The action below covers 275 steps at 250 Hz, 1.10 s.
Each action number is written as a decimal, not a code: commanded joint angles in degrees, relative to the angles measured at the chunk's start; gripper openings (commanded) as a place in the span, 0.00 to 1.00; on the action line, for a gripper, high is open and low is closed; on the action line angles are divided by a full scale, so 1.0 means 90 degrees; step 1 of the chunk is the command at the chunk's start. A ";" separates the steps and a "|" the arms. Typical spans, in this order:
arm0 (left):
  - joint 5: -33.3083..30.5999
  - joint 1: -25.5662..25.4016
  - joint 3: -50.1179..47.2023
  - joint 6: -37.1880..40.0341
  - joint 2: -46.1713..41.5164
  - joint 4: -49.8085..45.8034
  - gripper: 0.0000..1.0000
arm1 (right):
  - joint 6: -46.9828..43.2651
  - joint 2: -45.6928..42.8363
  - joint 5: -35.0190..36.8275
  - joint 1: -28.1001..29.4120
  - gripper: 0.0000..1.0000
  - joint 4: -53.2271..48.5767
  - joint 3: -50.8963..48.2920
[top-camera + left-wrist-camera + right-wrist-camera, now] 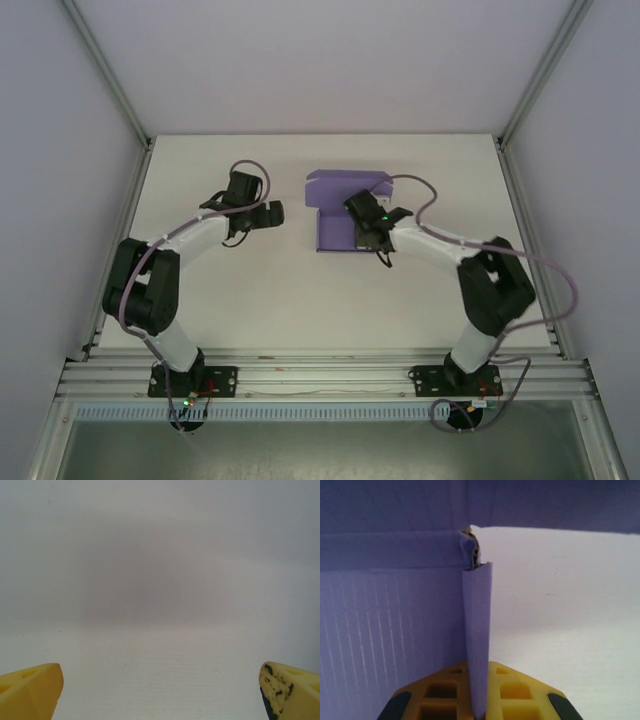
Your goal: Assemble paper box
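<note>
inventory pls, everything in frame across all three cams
paper box: one, lavender-purple, far centre of the table, partly folded, one flap standing upright
table: one, white, under everything
walls: three, pale grey, left, right and back
rail: one, silver, near edge, both arm bases on it
cables: two, lilac-grey, one looping along each arm
left gripper: one, black and yellow, open, over bare table left of the box, holding nothing
right gripper: one, black and yellow, at the box, shut on the upright flap
</note>
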 commanded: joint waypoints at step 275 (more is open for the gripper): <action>0.0985 -0.0258 0.0052 0.0629 -0.0397 0.0082 1.00 | 0.0363 0.0577 -0.0549 -0.0351 0.43 -0.0209 0.0028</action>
